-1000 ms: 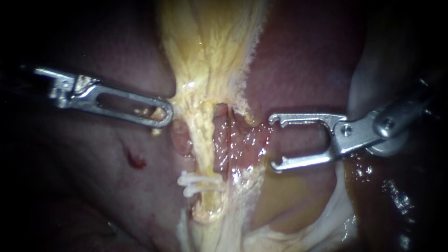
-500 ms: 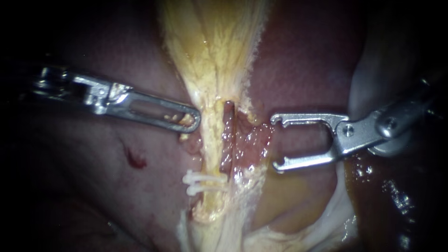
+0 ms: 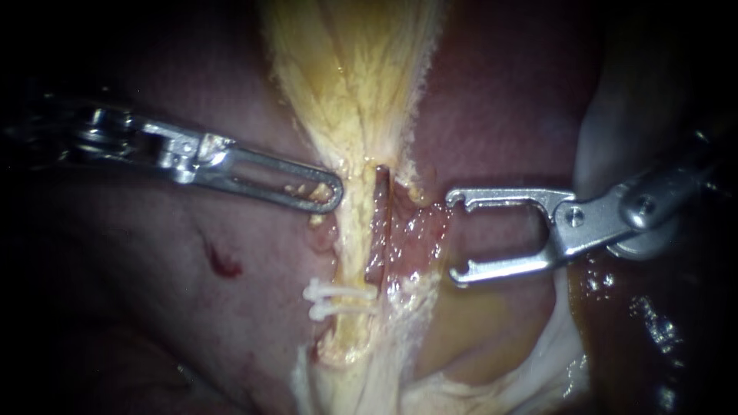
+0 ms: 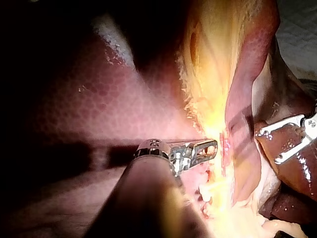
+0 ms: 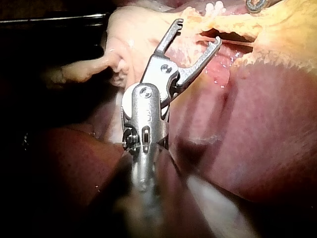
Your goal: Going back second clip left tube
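Left silver slotted instrument (image 3: 329, 194): claw clenched, empty, tip against pale yellow tube (image 3: 350, 240). Right silver forked instrument (image 3: 455, 235): claw released, empty.

Two white clips (image 3: 338, 301) across left tube (image 3: 352, 230)

Pale yellow fibrous tissue band (image 3: 354, 92) runs down the centre over dark red liver (image 3: 138, 323), narrowing into a thin yellow tube (image 3: 350, 246). Two white plastic clips (image 3: 338, 300) lie across the tube low down. Silver slotted left instrument (image 3: 334, 192) touches the tube's left edge above the clips. Silver right instrument (image 3: 453, 234), jaws spread, sits right of the tube, with wet pink tissue (image 3: 411, 238) between.
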You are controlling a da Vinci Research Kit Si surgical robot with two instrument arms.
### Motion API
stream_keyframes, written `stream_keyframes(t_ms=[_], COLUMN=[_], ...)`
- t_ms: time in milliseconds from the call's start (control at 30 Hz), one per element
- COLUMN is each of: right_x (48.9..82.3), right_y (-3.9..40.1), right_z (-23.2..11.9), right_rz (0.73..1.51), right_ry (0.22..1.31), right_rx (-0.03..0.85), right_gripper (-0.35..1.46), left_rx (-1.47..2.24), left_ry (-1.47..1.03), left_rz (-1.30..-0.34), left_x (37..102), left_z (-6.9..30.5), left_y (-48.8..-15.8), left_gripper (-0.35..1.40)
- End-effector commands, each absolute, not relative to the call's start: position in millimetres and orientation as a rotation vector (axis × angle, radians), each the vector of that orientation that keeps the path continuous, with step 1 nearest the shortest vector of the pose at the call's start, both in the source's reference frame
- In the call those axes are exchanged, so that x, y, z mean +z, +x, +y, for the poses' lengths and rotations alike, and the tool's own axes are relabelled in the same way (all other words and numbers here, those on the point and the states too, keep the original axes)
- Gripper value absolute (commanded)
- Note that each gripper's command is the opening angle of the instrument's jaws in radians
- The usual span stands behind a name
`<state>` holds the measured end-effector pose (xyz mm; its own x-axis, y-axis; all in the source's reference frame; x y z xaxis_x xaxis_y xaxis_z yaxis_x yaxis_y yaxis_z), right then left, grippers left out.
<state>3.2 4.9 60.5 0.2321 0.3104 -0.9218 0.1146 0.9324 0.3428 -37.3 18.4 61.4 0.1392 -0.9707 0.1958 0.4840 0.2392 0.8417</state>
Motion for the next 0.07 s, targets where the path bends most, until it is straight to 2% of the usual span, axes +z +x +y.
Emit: stream_keyframes(t_ms=[33, 67], right_x=[60.5, 60.5], right_y=[3.2, 3.2], right_z=[4.9, 4.9], right_rz=[1.339, 1.339], right_ry=[0.375, 0.375], right_rx=[0.139, 0.139], right_gripper=[0.50, 0.50], left_rx=[-1.188, -1.188], left_ry=[0.705, 0.705], left_rz=[-0.865, -0.865], left_x=[61.4, 61.4], left_z=[18.4, 18.4], left_y=[-37.3, -37.3], left_gripper=[-0.35, -0.35])
